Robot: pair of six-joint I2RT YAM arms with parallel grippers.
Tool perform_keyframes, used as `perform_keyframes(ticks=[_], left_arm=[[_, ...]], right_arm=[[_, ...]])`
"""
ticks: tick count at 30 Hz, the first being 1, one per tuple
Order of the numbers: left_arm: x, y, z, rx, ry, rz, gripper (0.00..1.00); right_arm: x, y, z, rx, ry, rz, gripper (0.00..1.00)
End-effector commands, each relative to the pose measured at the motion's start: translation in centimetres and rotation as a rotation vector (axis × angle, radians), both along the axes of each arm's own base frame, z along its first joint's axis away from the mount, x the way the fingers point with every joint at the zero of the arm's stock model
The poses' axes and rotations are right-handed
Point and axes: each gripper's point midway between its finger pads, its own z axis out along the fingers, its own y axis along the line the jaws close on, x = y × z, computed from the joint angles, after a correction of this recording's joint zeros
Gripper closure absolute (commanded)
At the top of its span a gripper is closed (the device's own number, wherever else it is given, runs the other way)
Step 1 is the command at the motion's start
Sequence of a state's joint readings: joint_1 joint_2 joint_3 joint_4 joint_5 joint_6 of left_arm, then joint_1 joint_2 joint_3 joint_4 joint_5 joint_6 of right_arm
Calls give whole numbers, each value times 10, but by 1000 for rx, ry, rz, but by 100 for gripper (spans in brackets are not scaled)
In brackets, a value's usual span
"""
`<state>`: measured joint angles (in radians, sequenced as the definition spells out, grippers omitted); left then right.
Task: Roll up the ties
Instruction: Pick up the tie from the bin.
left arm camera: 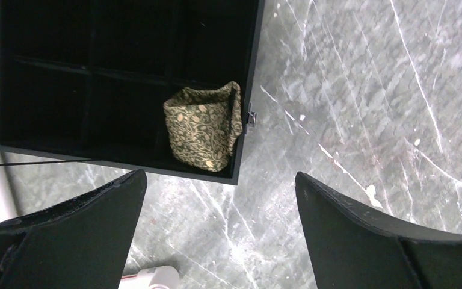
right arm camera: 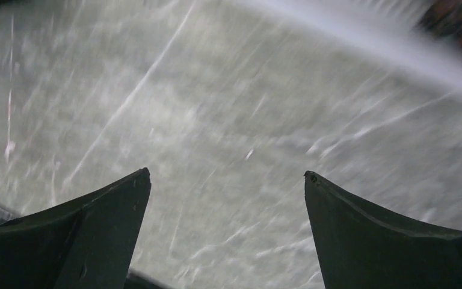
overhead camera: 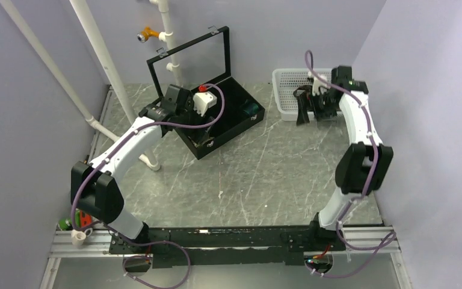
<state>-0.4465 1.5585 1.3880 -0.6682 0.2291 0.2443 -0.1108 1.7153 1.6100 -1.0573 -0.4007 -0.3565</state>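
No writing, label, brand or number can be read in any view. The black box (overhead camera: 234,133) at upper centre, the white basket (overhead camera: 284,96) at upper right and the rolled tie (left arm camera: 203,126) show no legible marks. The right wrist view is blurred.
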Motion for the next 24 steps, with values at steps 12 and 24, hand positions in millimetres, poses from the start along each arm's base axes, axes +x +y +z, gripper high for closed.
perform_keyframes(ticks=[12,24], left_arm=[[31,-3,81,-118,-275,-31,1],[35,10,69,-75,-255,-4,1]], right_arm=[[223,-117,2,-339,-338,-378,0],[235,-133,-111,-429,-200,-357,0]])
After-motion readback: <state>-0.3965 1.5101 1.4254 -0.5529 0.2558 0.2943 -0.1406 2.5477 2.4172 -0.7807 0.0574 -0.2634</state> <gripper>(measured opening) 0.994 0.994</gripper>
